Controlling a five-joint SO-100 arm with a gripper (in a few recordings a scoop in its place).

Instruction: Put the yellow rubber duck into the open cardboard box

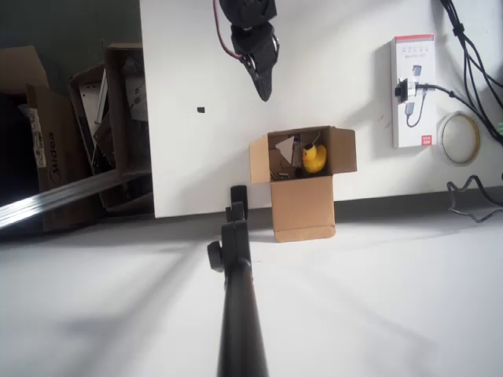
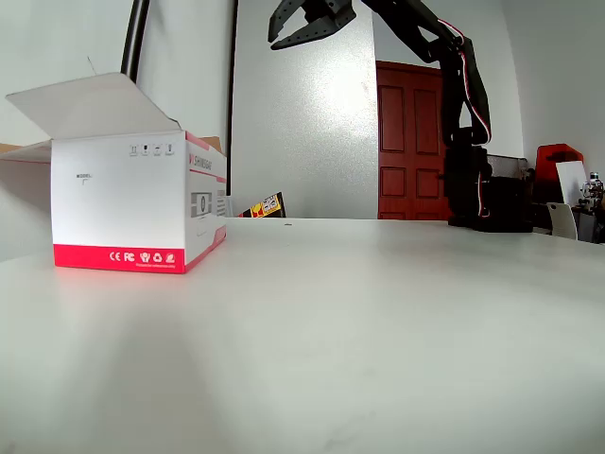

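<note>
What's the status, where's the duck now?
Gripper shut, empty, raised. Duck inside box. Nothing in the way.

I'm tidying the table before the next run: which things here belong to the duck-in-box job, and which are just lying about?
Part of the job:
- yellow rubber duck, already lying inside the box
- open cardboard box
- the arm's tool, shut and raised clear of the box

Just lying about:
- white and red carton
- tape roll
- black cables
- large boxes beside the table

Black jointed arm [image 2: 460,104] with red-and-white cable, pointed black hand [image 1: 263,82].
</note>
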